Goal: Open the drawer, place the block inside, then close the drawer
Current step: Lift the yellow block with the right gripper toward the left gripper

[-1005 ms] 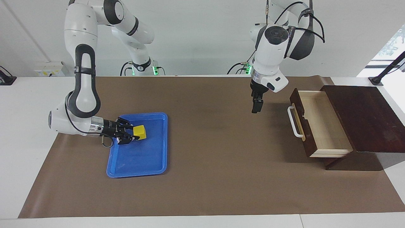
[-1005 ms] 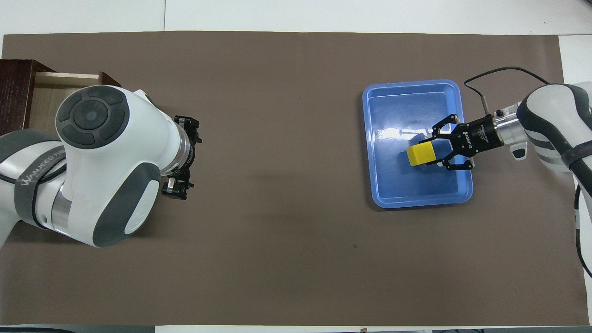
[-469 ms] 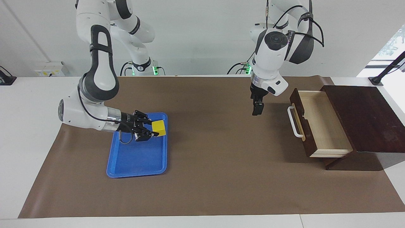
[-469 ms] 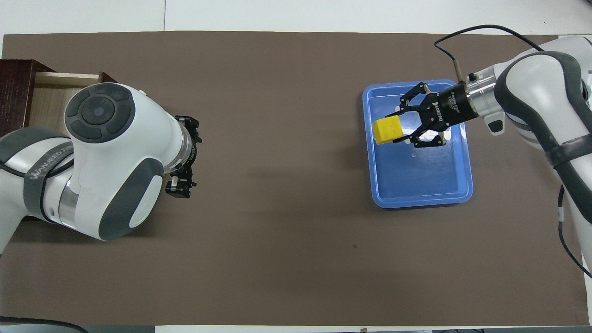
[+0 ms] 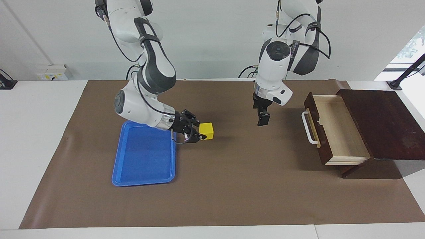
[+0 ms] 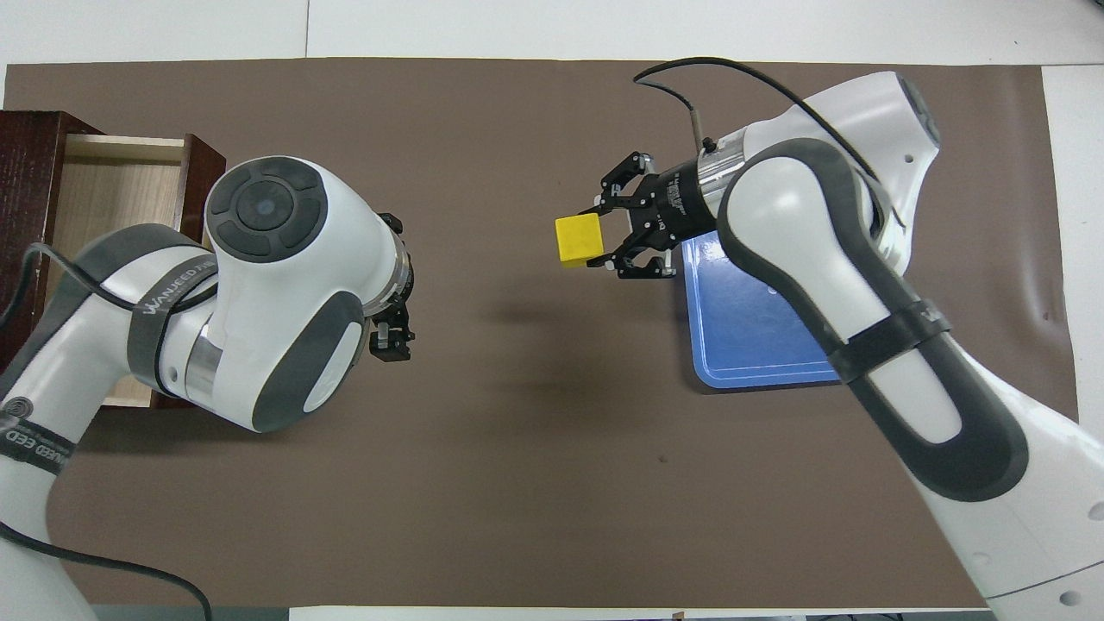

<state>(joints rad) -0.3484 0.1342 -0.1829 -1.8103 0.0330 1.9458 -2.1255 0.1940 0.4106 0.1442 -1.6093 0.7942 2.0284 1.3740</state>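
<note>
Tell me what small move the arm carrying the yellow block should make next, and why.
Probably keep carrying it toward the open drawer. The right tool is shut on the block, in the air over the brown mat past the blue tray, well short of the drawer. The left tool hangs open between them.

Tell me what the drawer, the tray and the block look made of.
Drawer: wood, dark stained front, pale unfinished-looking interior with visible grain.
Tray: probably moulded plastic, glossy blue with a rolled rim and highlights.
Block: matte yellow, uniform faces; foam, plastic or painted wood, cannot tell.
</note>
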